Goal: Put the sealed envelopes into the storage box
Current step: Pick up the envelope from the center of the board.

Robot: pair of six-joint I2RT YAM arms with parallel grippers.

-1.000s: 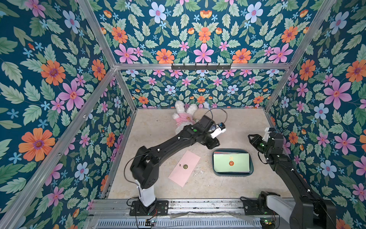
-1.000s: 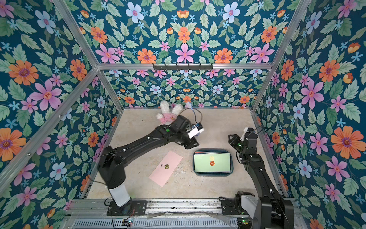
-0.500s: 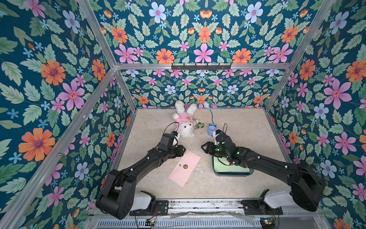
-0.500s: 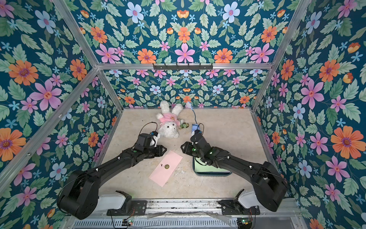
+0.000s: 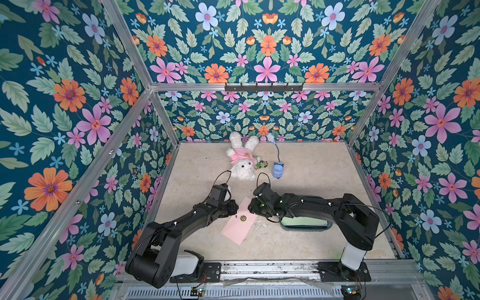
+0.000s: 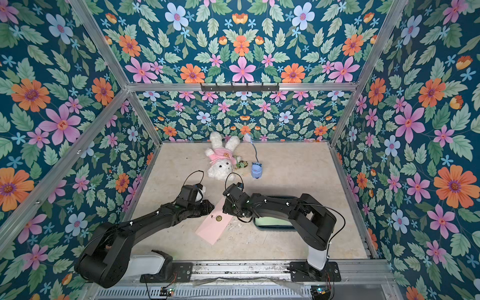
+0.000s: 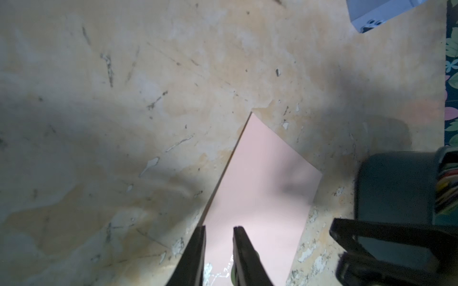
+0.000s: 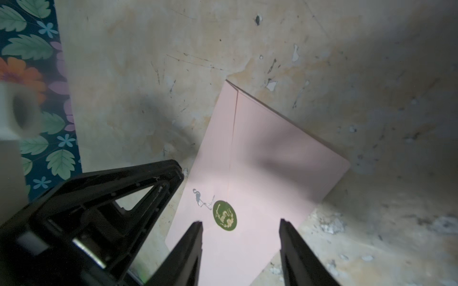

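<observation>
table point(image 5: 311, 168): beige, scuffed, bare around the pink envelope.
storage box point(image 5: 306, 227): dark teal, near the pink envelope on the right arm's side, partly hidden under that arm; stacked envelopes point(image 7: 446, 188) inside.
pink envelope point(image 5: 237, 230): flat on the table, outside the box, aslant between both grippers.
plush rabbit point(image 5: 242, 161): white, pink-dressed, well apart from the pink envelope, toward the back wall.
left gripper point(image 7: 219, 229): jaws narrowly parted, clasping nothing, tips over the pink envelope's long edge.
right gripper point(image 8: 240, 222): jaws spread wide, released, above the pink envelope's end.
blue toy point(image 5: 278, 171): well apart from the pink envelope, beside the rabbit.
seal sticker point(image 8: 224, 216): green, gold-lettered, on the pink envelope's middle.
</observation>
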